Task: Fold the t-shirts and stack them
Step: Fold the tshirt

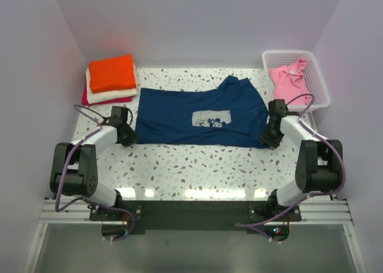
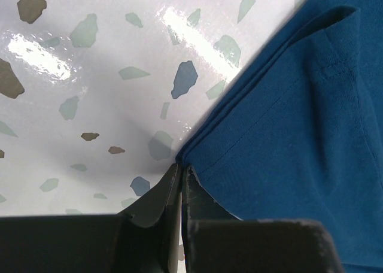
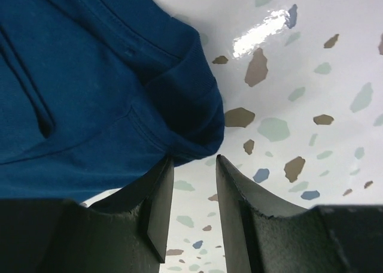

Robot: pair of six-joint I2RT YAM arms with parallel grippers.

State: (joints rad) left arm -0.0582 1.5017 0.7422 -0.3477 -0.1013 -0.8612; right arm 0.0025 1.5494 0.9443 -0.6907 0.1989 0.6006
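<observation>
A navy t-shirt (image 1: 197,117) with a small white chest graphic lies spread flat across the middle of the table. My left gripper (image 1: 127,135) is at its near-left corner. In the left wrist view the gripper (image 2: 181,165) is shut, its tips pinching the corner of the navy hem (image 2: 287,141). My right gripper (image 1: 267,138) is at the shirt's near-right corner. Seen from the right wrist, that gripper (image 3: 194,159) stands open, and a bunched fold of the navy cloth (image 3: 90,105) rests against its left finger, just beyond the gap. A pink t-shirt (image 1: 288,81) lies crumpled in the basket.
At the back left is a stack of folded shirts: orange (image 1: 112,72) on top, cream (image 1: 111,96) under it, magenta (image 1: 90,99) at the bottom. The white lattice basket (image 1: 320,75) stands at the back right. Walls close in the table on three sides.
</observation>
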